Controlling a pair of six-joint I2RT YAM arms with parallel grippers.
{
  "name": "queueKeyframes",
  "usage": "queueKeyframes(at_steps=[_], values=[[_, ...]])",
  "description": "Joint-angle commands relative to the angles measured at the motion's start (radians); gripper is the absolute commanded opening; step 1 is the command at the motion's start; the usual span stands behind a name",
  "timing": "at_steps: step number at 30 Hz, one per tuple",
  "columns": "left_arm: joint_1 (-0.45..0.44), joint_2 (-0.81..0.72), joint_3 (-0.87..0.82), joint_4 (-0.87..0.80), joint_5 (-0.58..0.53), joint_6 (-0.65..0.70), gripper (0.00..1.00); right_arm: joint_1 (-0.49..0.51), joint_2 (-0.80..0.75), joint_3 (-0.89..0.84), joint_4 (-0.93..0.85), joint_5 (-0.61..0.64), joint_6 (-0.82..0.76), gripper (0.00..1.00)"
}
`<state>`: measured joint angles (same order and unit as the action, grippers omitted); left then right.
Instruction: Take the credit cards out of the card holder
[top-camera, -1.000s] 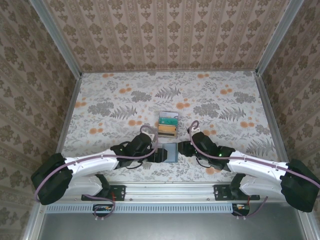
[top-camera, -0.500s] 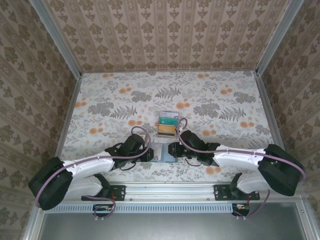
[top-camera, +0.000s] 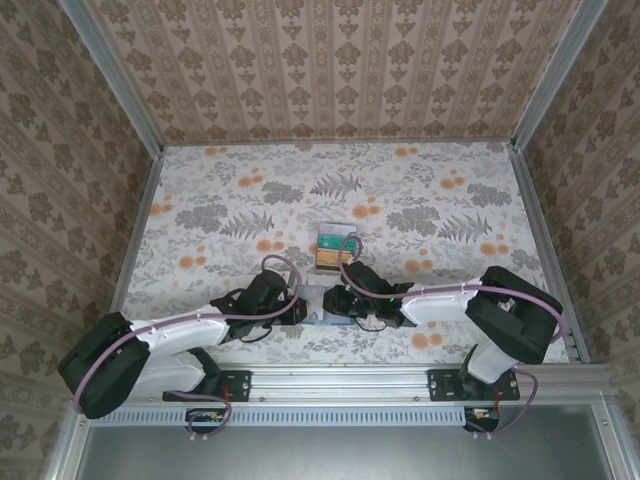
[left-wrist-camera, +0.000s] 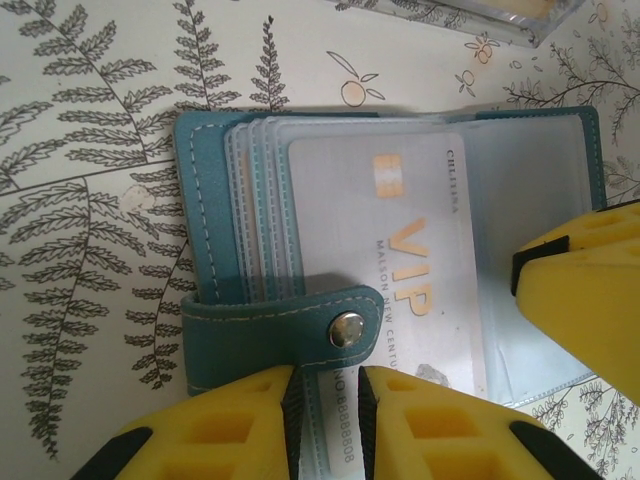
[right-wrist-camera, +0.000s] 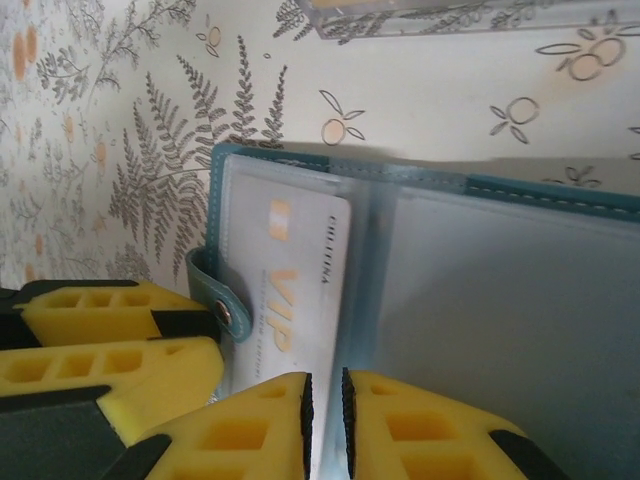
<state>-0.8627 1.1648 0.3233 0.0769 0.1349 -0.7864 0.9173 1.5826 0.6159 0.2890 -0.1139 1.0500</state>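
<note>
- Teal two-panel card holder (left-wrist-camera: 215, 230) lies open on floral tabletop (top-camera: 450, 200), near the front edge, clear plastic sleeves (left-wrist-camera: 530, 190) fanned.
- Pale VIP-printed plastic card (left-wrist-camera: 400, 260) sits in top sleeve.
- Left tool (left-wrist-camera: 325, 400) is slightly open at card holder's sleeve edge; right tool (right-wrist-camera: 325, 405) is slightly open over same sleeve, opposite side.

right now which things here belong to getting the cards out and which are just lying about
Part of the job:
- card holder, open on the table
- VIP card, in a clear sleeve
- loose cards, on the far side of the holder
- left claw and right claw, both slightly open over the holder

Just there:
- floral table cover
- patterned walls
</note>
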Motion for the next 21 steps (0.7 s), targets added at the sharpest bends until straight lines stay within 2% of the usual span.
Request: queueKeyframes(at_steps=[1,14,21], values=[[-0.005,-0.005,-0.022,0.004,0.005,-0.014,0.25,0.006,0.018,0.031,0.015,-0.01,0.03,0.19],[-0.015,-0.014,-0.024,-0.01,-0.009,-0.016,0.23,0.007,0.07,0.05,-0.035,-0.015,0.058,0.19],[-0.022,-0.012,-0.021,-0.015,-0.011,-0.014,0.23,0.008,0.09,0.045,0.026,-0.039,0.065,0.18]])
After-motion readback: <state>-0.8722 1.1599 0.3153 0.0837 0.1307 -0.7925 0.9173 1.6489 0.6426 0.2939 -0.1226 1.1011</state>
